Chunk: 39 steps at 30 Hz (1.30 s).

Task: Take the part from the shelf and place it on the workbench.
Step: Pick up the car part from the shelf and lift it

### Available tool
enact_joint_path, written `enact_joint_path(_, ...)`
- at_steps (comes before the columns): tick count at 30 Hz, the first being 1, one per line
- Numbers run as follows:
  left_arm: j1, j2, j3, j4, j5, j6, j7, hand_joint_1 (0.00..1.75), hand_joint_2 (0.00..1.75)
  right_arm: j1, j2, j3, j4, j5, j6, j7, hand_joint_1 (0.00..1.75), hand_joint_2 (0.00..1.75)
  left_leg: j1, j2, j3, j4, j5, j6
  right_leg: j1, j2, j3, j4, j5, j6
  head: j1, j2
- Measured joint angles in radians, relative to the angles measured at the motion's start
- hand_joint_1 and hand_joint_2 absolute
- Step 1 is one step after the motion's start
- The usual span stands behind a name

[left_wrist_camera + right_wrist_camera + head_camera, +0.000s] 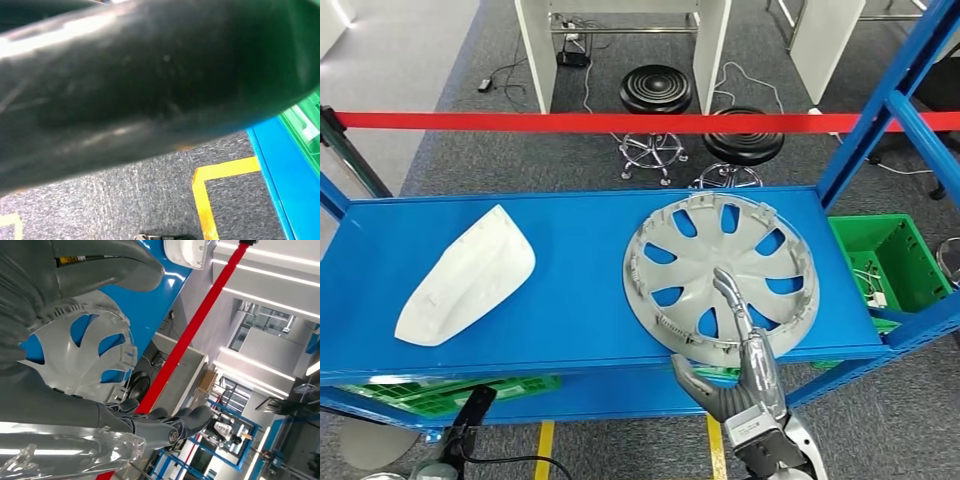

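A grey wheel cover point(720, 265) lies flat on the right half of the blue shelf point(576, 260). A white moulded part point(467, 275) lies on the left half. My right hand point(743, 370) is at the shelf's front edge, with its fingers point(731, 295) stretched over the wheel cover's near rim and its thumb point(693, 385) spread out below the edge. In the right wrist view the wheel cover point(81, 355) sits between the thumb point(105, 265) and the fingers point(162, 427), which stand apart. A dark shape low at the left, probably my left hand point(471, 410), hangs below the shelf.
A red tape point(622, 121) runs across behind the shelf, with two black stools point(656, 90) beyond it. A blue upright point(878, 110) rises at the shelf's right end beside a green crate point(893, 255). Another green crate point(448, 392) sits under the shelf.
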<state>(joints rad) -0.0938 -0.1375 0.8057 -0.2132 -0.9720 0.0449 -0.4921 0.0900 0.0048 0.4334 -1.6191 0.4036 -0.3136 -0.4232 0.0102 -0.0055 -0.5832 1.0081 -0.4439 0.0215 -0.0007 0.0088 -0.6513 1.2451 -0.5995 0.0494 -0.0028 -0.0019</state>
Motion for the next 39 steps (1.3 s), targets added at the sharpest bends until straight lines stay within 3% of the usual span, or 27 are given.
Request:
enact_joint_path(1, 0.001, 0.000, 0.000, 0.000, 0.000, 0.000, 0.000, 0.00, 0.00, 0.001, 0.000, 0.000, 0.000, 0.000, 0.000, 0.000, 0.00, 1.75, -0.001, 0.000, 0.006, 0.000, -0.006, 0.000, -0.001, 0.000, -0.035, 0.048, -0.012, 0.001, 0.000, 0.000)
enact_joint_path(2, 0.002, 0.000, 0.000, 0.000, 0.000, 0.000, 0.000, 0.00, 0.00, 0.002, 0.000, 0.000, 0.000, 0.000, 0.000, 0.000, 0.00, 1.75, -0.001, -0.001, 0.013, 0.000, -0.012, 0.000, -0.001, 0.000, -0.056, 0.064, -0.003, 0.001, 0.000, 0.000)
enact_joint_path(3, 0.002, 0.000, 0.000, 0.000, 0.000, 0.000, 0.000, 0.00, 0.00, 0.002, 0.000, 0.000, 0.000, 0.000, 0.000, 0.001, 0.00, 1.75, -0.001, -0.002, 0.023, 0.000, -0.019, -0.001, -0.001, 0.000, -0.059, 0.042, 0.028, 0.000, 0.000, 0.000)
enact_joint_path(5, 0.003, 0.000, 0.000, 0.000, 0.000, 0.000, 0.000, 0.00, 0.00, 0.002, 0.000, 0.000, 0.000, 0.000, 0.000, 0.001, 0.00, 1.75, -0.001, -0.005, 0.046, 0.000, -0.035, -0.005, 0.001, 0.000, -0.021, -0.082, 0.124, -0.006, 0.000, 0.000)
enact_joint_path(6, 0.002, 0.000, 0.000, 0.000, 0.000, 0.000, 0.000, 0.00, 0.00, 0.002, 0.000, 0.000, 0.000, 0.000, 0.000, 0.001, 0.00, 1.75, -0.002, -0.006, 0.054, 0.000, -0.042, -0.008, 0.003, 0.000, -0.002, -0.142, 0.150, -0.011, 0.000, 0.000)
enact_joint_path(8, 0.002, 0.000, 0.000, 0.000, 0.000, 0.000, 0.000, 0.00, 0.00, 0.002, 0.000, 0.000, 0.001, 0.000, 0.000, 0.001, 0.00, 1.75, -0.003, -0.006, 0.059, 0.001, -0.050, -0.017, 0.008, -0.001, 0.017, -0.195, 0.168, -0.023, -0.003, 0.000)
enact_joint_path(11, 0.002, -0.001, 0.000, 0.000, 0.000, -0.001, 0.000, 0.00, 0.00, 0.004, 0.000, -0.001, 0.000, 0.000, 0.000, 0.001, 0.00, 1.75, -0.004, -0.005, 0.057, 0.013, -0.051, -0.031, 0.005, 0.000, 0.032, -0.208, 0.175, -0.039, -0.006, 0.000)
enact_joint_path(13, -0.001, -0.002, -0.001, 0.000, 0.000, -0.001, 0.000, 0.00, 0.00, 0.001, 0.000, -0.001, 0.000, 0.000, 0.000, 0.000, 0.00, 1.75, -0.003, -0.004, 0.021, 0.081, -0.073, -0.042, -0.002, -0.001, 0.047, -0.221, 0.175, -0.045, -0.010, 0.000)
enact_joint_path(16, -0.001, -0.001, -0.001, 0.000, 0.000, -0.001, 0.000, 0.00, 0.00, 0.001, 0.000, -0.001, 0.000, 0.000, 0.000, 0.000, 0.00, 1.75, -0.001, -0.004, -0.082, 0.248, -0.145, -0.053, -0.003, -0.001, 0.056, -0.224, 0.167, -0.053, -0.013, 0.000)
enact_joint_path(17, 0.000, 0.000, 0.000, 0.000, 0.000, -0.001, 0.000, 0.00, 0.00, 0.001, 0.000, -0.001, 0.000, 0.000, 0.000, 0.001, 0.00, 1.75, 0.000, -0.004, -0.103, 0.271, -0.147, -0.055, -0.004, 0.000, 0.059, -0.224, 0.165, -0.054, -0.013, 0.000)
enact_joint_path(18, 0.000, 0.000, 0.000, 0.000, 0.000, -0.001, 0.000, 0.00, 0.00, 0.001, 0.000, -0.002, 0.000, 0.000, 0.000, 0.001, 0.00, 1.75, 0.000, -0.004, -0.107, 0.259, -0.126, -0.056, -0.005, 0.001, 0.062, -0.224, 0.162, -0.053, -0.013, 0.000)
enact_joint_path(19, 0.000, 0.000, 0.000, 0.000, 0.000, -0.001, 0.000, 0.00, 0.00, 0.001, 0.000, -0.002, 0.000, 0.000, 0.000, 0.001, 0.00, 1.75, 0.001, -0.003, -0.094, 0.213, -0.087, -0.057, -0.006, 0.002, 0.067, -0.224, 0.159, -0.051, -0.013, 0.000)
enact_joint_path(20, 0.000, 0.000, 0.000, 0.000, 0.000, -0.001, 0.000, 0.00, 0.00, 0.001, 0.000, -0.002, 0.000, 0.000, 0.000, 0.001, 0.00, 1.75, 0.002, -0.003, -0.069, 0.147, -0.040, -0.059, -0.008, 0.003, 0.071, -0.224, 0.156, -0.048, -0.014, 0.000)
enact_joint_path(22, -0.002, 0.000, 0.000, 0.000, 0.000, -0.001, 0.000, 0.00, 0.00, 0.001, 0.000, -0.002, 0.000, 0.000, 0.000, 0.001, 0.00, 1.75, 0.004, -0.002, -0.025, 0.030, 0.008, -0.056, -0.007, 0.004, 0.076, -0.221, 0.149, -0.038, -0.016, 0.000)
enact_joint_path(24, -0.003, 0.000, 0.000, 0.000, 0.000, -0.001, 0.000, 0.00, 0.00, 0.001, 0.000, -0.001, 0.000, 0.000, 0.000, 0.001, 0.00, 1.75, 0.003, -0.003, -0.015, -0.008, 0.010, -0.043, -0.003, 0.005, 0.077, -0.220, 0.148, -0.025, -0.018, 0.000)
enact_joint_path(27, -0.002, -0.002, 0.000, 0.001, 0.000, 0.000, 0.000, 0.00, 0.00, 0.000, 0.000, -0.001, 0.000, 0.000, 0.000, 0.001, 0.00, 1.75, 0.006, -0.005, -0.007, -0.011, 0.020, -0.023, -0.002, 0.002, 0.073, -0.203, 0.133, -0.009, -0.016, 0.000)
enact_joint_path(28, -0.002, -0.002, 0.000, 0.001, -0.001, 0.007, 0.007, 0.00, 0.00, 0.000, 0.000, -0.001, 0.000, 0.006, -0.003, 0.006, 0.00, 1.75, 0.007, -0.004, -0.004, -0.011, 0.021, -0.018, -0.003, 0.001, 0.058, -0.171, 0.111, -0.005, -0.013, 0.000)
enact_joint_path(31, 0.000, 0.000, 0.000, 0.001, -0.012, 0.083, 0.082, 0.00, 0.00, 0.010, -0.014, -0.008, -0.006, 0.055, -0.025, 0.064, 0.00, 1.75, 0.004, -0.003, -0.002, -0.011, 0.017, -0.010, -0.003, -0.001, -0.032, 0.012, 0.024, 0.002, -0.009, 0.000)
enact_joint_path(32, 0.003, 0.000, 0.000, 0.001, -0.015, 0.109, 0.105, 0.00, 0.00, 0.018, -0.023, -0.015, -0.011, 0.068, -0.027, 0.081, 0.00, 1.75, 0.002, -0.003, -0.001, -0.011, 0.016, -0.009, -0.003, -0.001, -0.053, 0.047, 0.014, 0.001, -0.009, 0.000)
enact_joint_path(33, 0.006, 0.001, 0.000, 0.001, -0.016, 0.124, 0.118, 0.00, 0.00, 0.026, -0.031, -0.023, -0.018, 0.074, -0.025, 0.089, 0.00, 1.75, 0.000, -0.004, 0.001, -0.011, 0.014, -0.007, -0.002, -0.001, -0.056, 0.046, 0.023, -0.001, -0.009, 0.000)
enact_joint_path(34, 0.008, 0.001, 0.000, 0.001, -0.016, 0.131, 0.122, 0.00, 0.00, 0.032, -0.038, -0.031, -0.025, 0.075, -0.020, 0.091, 0.00, 1.75, -0.001, -0.005, 0.003, -0.011, 0.013, -0.007, -0.002, -0.001, -0.041, 0.007, 0.050, -0.005, -0.008, 0.000)
enact_joint_path(36, 0.008, 0.002, 0.000, 0.001, -0.018, 0.135, 0.126, 0.00, 0.00, 0.035, -0.046, -0.043, -0.034, 0.077, -0.010, 0.094, 0.00, 1.75, -0.002, -0.008, 0.009, -0.010, 0.009, -0.010, 0.001, -0.001, 0.018, -0.127, 0.119, -0.014, -0.008, 0.000)
enact_joint_path(38, 0.008, 0.002, 0.000, 0.001, -0.020, 0.137, 0.128, 0.00, 0.00, 0.035, -0.049, -0.049, -0.039, 0.078, 0.003, 0.099, 0.00, 1.75, -0.004, -0.008, 0.010, -0.010, 0.006, -0.019, 0.006, 0.000, 0.055, -0.211, 0.144, -0.024, -0.009, 0.000)
enact_joint_path(39, 0.008, 0.002, 0.000, 0.001, -0.021, 0.137, 0.129, 0.00, 0.00, 0.037, -0.051, -0.050, -0.041, 0.080, 0.011, 0.103, 0.00, 1.75, -0.005, -0.008, 0.009, -0.008, 0.008, -0.025, 0.008, 0.001, 0.056, -0.220, 0.143, -0.028, -0.010, 0.000)
